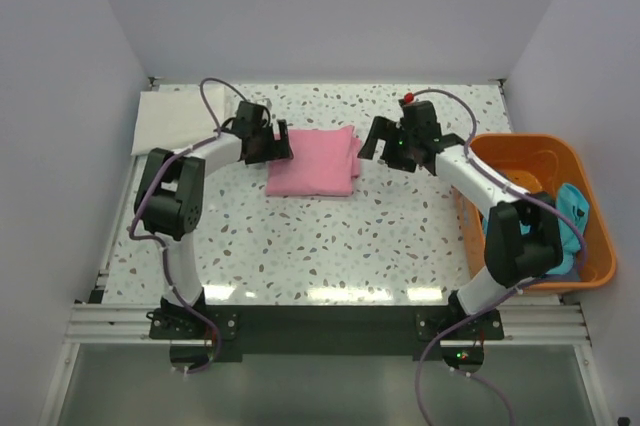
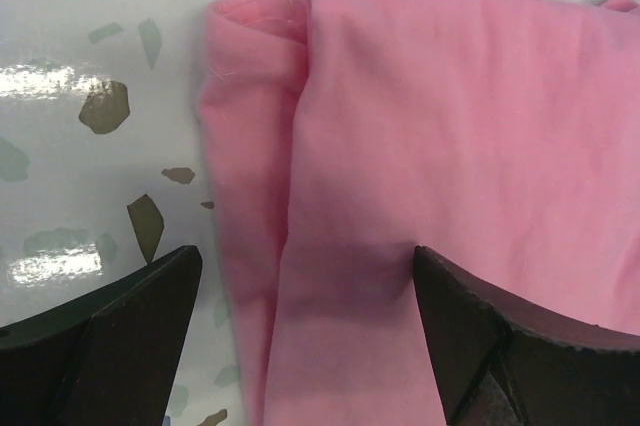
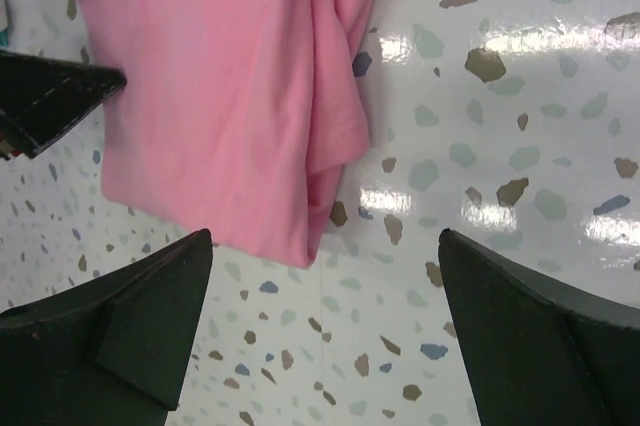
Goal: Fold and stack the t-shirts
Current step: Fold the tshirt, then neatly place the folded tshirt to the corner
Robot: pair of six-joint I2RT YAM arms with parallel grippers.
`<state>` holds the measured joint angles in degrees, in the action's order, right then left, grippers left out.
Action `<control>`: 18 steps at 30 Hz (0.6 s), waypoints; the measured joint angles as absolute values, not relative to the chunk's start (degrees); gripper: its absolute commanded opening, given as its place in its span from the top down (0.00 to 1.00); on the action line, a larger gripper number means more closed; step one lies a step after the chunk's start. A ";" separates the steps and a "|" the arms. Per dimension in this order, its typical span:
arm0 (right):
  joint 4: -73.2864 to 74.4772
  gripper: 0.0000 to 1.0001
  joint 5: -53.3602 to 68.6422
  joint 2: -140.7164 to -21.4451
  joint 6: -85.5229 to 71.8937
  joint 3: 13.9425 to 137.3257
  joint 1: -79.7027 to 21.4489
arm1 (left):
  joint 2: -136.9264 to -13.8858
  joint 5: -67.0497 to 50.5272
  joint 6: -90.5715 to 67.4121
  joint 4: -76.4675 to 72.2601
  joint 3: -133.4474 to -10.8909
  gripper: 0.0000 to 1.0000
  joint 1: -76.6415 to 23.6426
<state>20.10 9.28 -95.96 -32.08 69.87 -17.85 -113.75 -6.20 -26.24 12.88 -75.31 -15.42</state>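
You have the pink shirt (image 1: 313, 160) lying folded into a neat rectangle on the worktop (image 1: 300, 246), in the middle and towards the far edge. Your left gripper (image 2: 305, 331) is at the shirt's left side with its jaws spread wide and nothing grasped. In its wrist view one finger (image 2: 110, 341) is over bare worktop and the other (image 2: 510, 346) is over the pink cloth, so the folded left edge runs through the gap between them. You cannot tell from these views whether either finger touches the cloth. Your right gripper (image 3: 325, 331) is just off the shirt's right side, jaws also wide apart and empty. Its wrist view shows both fingers over the speckled worktop, with the shirt's layered right edge and one corner just ahead of the fingertips. The two grippers face each other across the shirt. A white shirt (image 1: 175, 121) lies flat in the far left corner. An orange basket (image 1: 530, 158) stands along the right edge beside your right arm, and a teal shirt (image 1: 573, 214) is bunched inside it towards its near end
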 measured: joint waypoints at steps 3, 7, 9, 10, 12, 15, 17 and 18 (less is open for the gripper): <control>18.85 0.01 10.00 -90.26 -32.12 65.67 -17.85 | -113.93 -6.35 -25.54 11.81 -75.07 0.15 -16.23; 17.50 0.01 9.96 -85.56 -32.32 61.39 -17.87 | -114.34 -4.08 -24.69 11.75 -75.09 0.36 -18.46; 17.32 0.01 9.72 -83.53 -32.36 59.16 -17.85 | -114.59 -2.13 -24.53 11.84 -75.16 0.49 -19.70; 17.34 0.01 9.47 -82.63 -32.36 58.15 -17.85 | -114.78 -1.10 -24.38 11.99 -75.24 0.66 -20.29; 17.39 0.01 8.47 -80.77 -32.34 56.27 -17.87 | -115.92 2.66 -24.73 13.43 -76.77 0.81 -22.09; 17.50 0.01 7.01 -77.41 -32.29 53.47 -17.87 | -118.80 10.15 -24.32 17.89 -82.87 1.00 -25.23; 17.58 0.01 5.93 -75.33 -32.18 52.01 -17.87 | -120.73 14.59 -23.49 20.47 -86.30 1.00 -26.76; 17.58 0.01 5.21 -74.28 -32.03 51.27 -17.87 | -121.47 16.82 -23.00 21.61 -87.77 1.00 -27.40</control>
<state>17.58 5.21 -74.28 -32.03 51.27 -17.87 -121.47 16.82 -23.00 21.61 -87.77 -27.40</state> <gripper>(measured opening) 0.986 0.067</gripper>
